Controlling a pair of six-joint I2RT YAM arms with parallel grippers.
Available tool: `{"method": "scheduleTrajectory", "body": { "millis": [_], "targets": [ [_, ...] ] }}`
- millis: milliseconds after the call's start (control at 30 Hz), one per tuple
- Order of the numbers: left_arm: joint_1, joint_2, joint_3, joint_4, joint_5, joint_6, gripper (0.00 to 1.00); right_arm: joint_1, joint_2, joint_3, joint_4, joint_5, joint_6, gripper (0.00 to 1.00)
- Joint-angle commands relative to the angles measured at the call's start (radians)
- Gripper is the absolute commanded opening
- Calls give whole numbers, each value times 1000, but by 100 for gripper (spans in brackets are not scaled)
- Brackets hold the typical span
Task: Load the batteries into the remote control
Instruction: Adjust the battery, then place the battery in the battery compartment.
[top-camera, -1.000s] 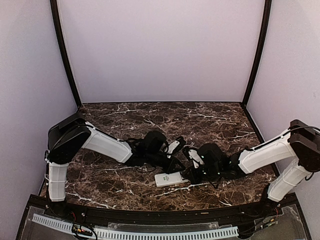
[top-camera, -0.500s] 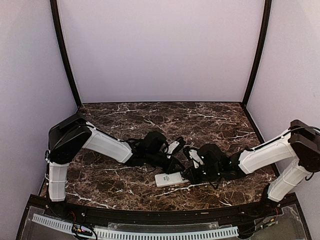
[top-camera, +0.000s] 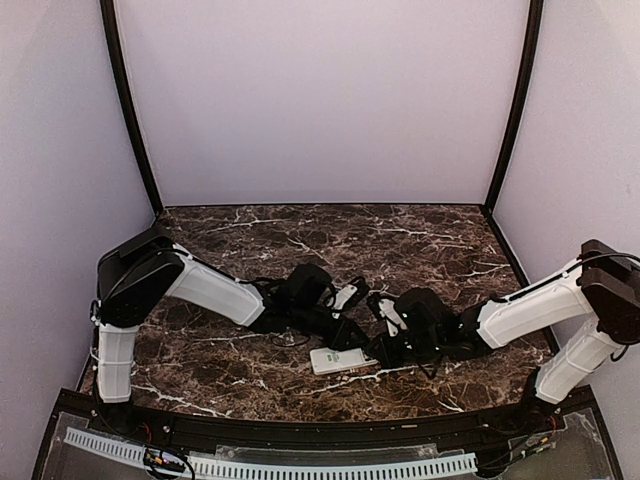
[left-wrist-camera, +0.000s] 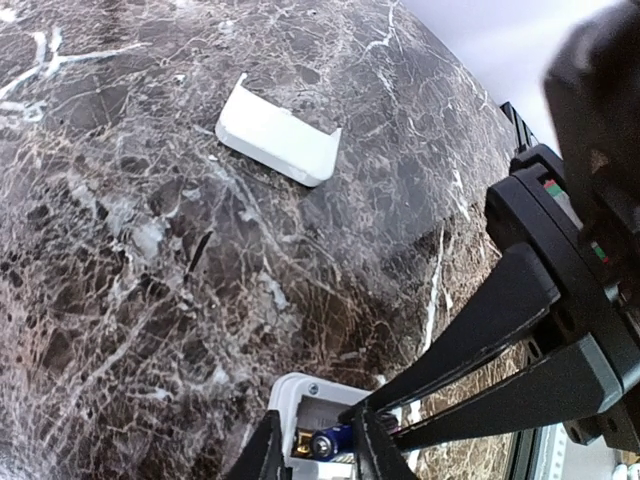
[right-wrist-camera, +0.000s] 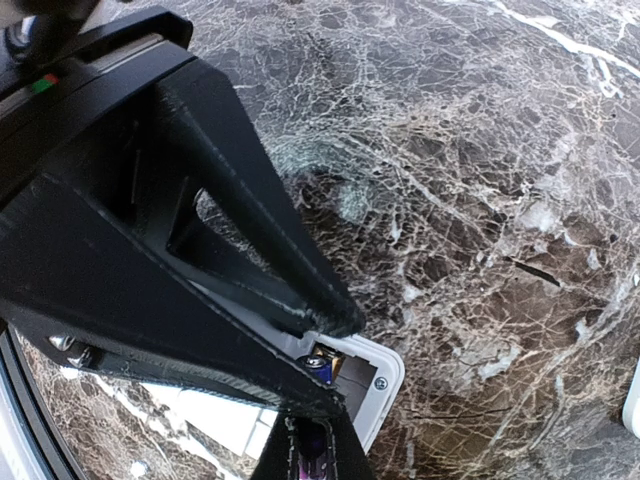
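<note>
One battery (left-wrist-camera: 326, 441) at remote control (left-wrist-camera: 290, 402) edge | left fingers (left-wrist-camera: 267, 456) apart astride it | right fingers (right-wrist-camera: 346, 461) nearly shut at the compartment

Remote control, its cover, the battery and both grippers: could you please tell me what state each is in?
remote control: flat on the table, battery compartment open.
battery cover: off, lying on the table apart from the remote.
battery: in the open compartment.
left gripper: slightly open around the battery.
right gripper: shut, tips at the compartment.
</note>
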Motion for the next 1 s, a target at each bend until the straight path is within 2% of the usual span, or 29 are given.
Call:
{"method": "scheduleTrajectory", "body": {
  "millis": [0, 367, 567, 800, 967],
  "targets": [
    [0, -15, -17, -96, 17, 25, 27, 5, 6, -24, -93, 63, 33, 0],
    [0, -146, -84, -243, -111, 244, 52, 5, -14, -25, -150, 92, 66, 0],
    [-58, -187, -123, -288, -169, 394, 64, 5, -10, -25, -166, 88, 73, 0],
    [-94, -155, -124, -349, -238, 450, 67, 4, 4, 0, -220, 113, 83, 0],
    [-94, -156, -141, -394, -260, 474, 63, 4, -3, 3, -236, 120, 86, 2]
  ]
}}
